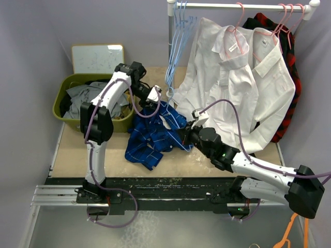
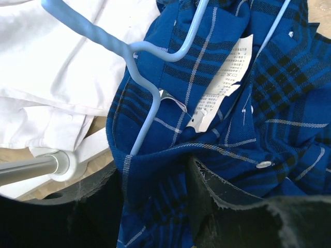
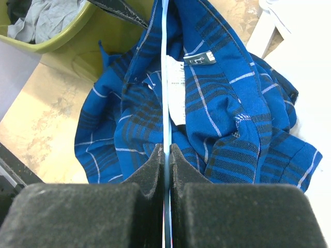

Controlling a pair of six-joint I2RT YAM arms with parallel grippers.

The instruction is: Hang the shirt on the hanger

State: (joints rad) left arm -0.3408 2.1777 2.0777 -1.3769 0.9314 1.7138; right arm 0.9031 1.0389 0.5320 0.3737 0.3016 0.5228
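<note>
The royal-blue checked shirt (image 1: 153,135) lies crumpled on the table between the arms, collar and label up. It fills the left wrist view (image 2: 217,119) and the right wrist view (image 3: 217,103). The light-blue hanger (image 2: 150,98) is partly inside the shirt's neck, its hook (image 1: 169,92) sticking out toward the rack. My left gripper (image 1: 154,98) is part open around a fold of the shirt near the collar (image 2: 155,206). My right gripper (image 1: 182,135) is shut on the hanger's thin bar (image 3: 165,77), which runs straight out from between its fingertips (image 3: 165,151).
An olive bin (image 1: 61,114) of clothes stands at the left. White shirts (image 1: 232,77) on pink hangers and a red-and-black plaid shirt (image 1: 292,67) hang from the rack at the right. Spare light-blue hangers (image 1: 178,31) hang by the rack pole (image 1: 170,46). An orange hanger (image 1: 289,232) lies bottom right.
</note>
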